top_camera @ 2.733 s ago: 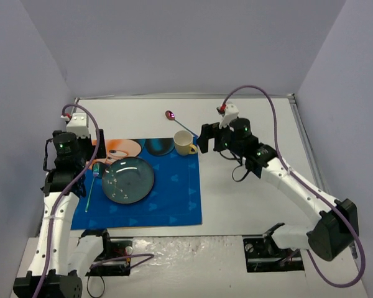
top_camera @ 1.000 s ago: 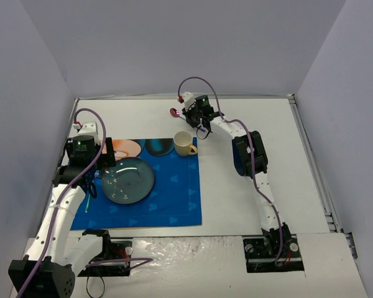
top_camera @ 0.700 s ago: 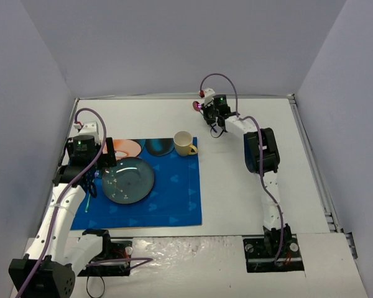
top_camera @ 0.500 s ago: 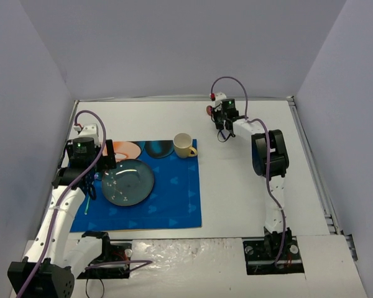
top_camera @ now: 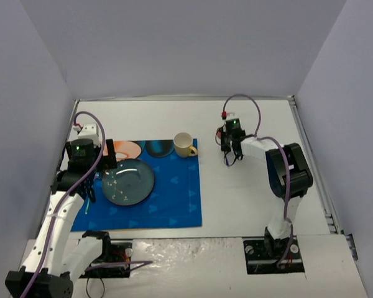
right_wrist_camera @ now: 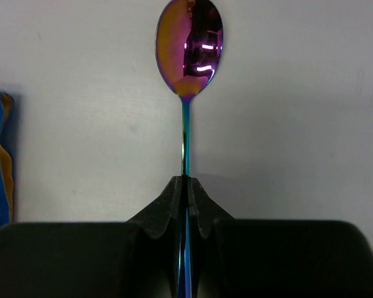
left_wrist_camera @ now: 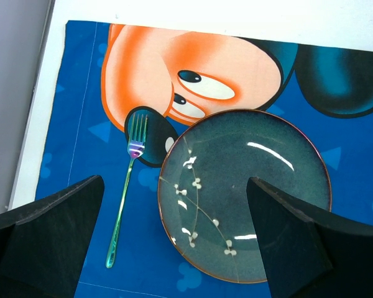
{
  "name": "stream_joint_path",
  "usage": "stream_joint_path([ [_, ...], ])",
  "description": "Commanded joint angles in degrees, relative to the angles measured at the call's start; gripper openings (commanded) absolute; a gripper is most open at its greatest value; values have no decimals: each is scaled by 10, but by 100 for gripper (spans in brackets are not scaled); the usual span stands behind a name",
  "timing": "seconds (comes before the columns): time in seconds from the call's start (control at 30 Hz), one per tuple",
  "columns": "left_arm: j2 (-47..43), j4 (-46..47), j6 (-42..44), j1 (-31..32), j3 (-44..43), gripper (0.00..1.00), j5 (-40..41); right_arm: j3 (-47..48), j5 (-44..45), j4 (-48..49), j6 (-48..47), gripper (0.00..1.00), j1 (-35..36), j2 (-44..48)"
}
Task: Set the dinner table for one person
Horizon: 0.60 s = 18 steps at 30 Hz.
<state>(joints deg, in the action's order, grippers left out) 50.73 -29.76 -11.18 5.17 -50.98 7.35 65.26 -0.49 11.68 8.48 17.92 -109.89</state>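
Plate (top_camera: 128,180), fork (left_wrist_camera: 127,186) and cup (top_camera: 184,144) lie on the mat (top_camera: 174,202), my left gripper (left_wrist_camera: 174,183) wide above them; my right gripper (right_wrist_camera: 186,192) pinches the spoon (right_wrist_camera: 188,56), seemingly just over the table (top_camera: 248,198) beside the mat, yet to be laid.

Right claw (right_wrist_camera: 187,191) tight on iridescent spoon (right_wrist_camera: 189,49)

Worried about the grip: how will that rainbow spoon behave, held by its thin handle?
The spoon looks like rigid metal, so it probably won't flex. Its mirror-glossy finish suggests it may be slippery. The right gripper pinches only the narrow handle, bowl well beyond the fingertips, so it could pivot.
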Motion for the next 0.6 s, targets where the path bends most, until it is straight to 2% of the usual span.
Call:
stream_joint_path([
  [0.0, -12, 19, -4, 5, -12, 97, 8, -84, 67, 11, 53, 0, 41, 122],
  [0.13, -16, 19, -4, 6, -12, 97, 11, -143, 105, 11, 79, 0, 100, 201],
  [0.3, -22, 17, -4, 8, -12, 97, 13, -205, 144, 2, 155, 0, 148, 295],
  [0.57, -32, 17, -6, 10, -13, 97, 19, -210, 202, -61, 211, 0, 259, 390],
])
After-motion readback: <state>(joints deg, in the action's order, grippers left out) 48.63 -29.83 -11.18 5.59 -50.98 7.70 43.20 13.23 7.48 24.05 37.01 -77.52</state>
